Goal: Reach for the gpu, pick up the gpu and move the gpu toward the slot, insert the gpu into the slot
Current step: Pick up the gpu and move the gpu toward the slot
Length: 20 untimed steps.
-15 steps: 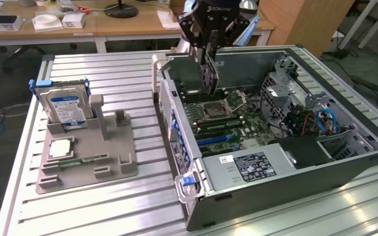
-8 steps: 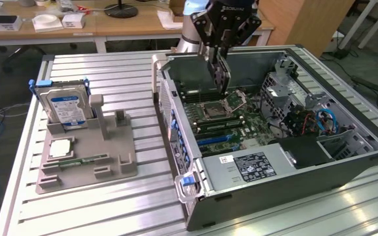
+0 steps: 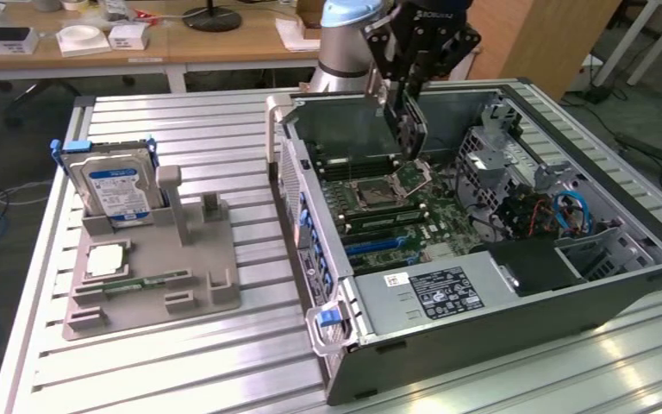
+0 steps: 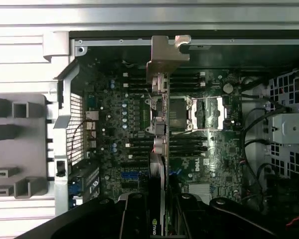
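Item: gpu (image 3: 407,142), held upright and edge-down in the gripper (image 3: 409,90), whose fingers are closed on it, well above the processor socket (image 3: 375,191), with the slot (image 3: 377,248) lying beyond that socket; hazard: a low or tilted carry would likely strike the socket.

White DELL lettering (image 4: 197,168) stands on the motherboard (image 4: 114,129), across the memory slots from the processor socket (image 4: 182,117). Farther from the socket, the gpu (image 4: 158,189) bears a small eye-shaped logo (image 4: 154,229); the hard drive (image 3: 113,185) label's print cannot be read.
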Tool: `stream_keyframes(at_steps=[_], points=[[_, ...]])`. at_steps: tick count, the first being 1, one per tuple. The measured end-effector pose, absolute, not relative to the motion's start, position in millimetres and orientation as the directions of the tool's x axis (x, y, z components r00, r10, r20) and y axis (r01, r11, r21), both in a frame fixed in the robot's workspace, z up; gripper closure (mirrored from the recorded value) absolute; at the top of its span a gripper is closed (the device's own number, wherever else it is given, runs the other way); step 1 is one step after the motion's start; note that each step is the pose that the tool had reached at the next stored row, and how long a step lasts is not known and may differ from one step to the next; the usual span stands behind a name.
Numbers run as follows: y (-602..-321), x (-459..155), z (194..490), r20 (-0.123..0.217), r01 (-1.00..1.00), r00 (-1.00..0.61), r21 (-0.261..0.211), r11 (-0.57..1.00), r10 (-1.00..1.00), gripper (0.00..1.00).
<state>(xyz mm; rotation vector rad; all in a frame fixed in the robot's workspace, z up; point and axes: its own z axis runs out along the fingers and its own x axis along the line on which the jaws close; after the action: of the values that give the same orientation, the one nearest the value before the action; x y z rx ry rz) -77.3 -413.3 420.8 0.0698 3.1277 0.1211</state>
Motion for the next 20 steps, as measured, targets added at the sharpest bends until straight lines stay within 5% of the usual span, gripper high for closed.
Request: stream_keyframes(at_steps=[20], points=[[-413.3, -42.4, 421.5, -0.009, 0.044, -0.999, 0.083, 0.996, 0.045, 0.74]])
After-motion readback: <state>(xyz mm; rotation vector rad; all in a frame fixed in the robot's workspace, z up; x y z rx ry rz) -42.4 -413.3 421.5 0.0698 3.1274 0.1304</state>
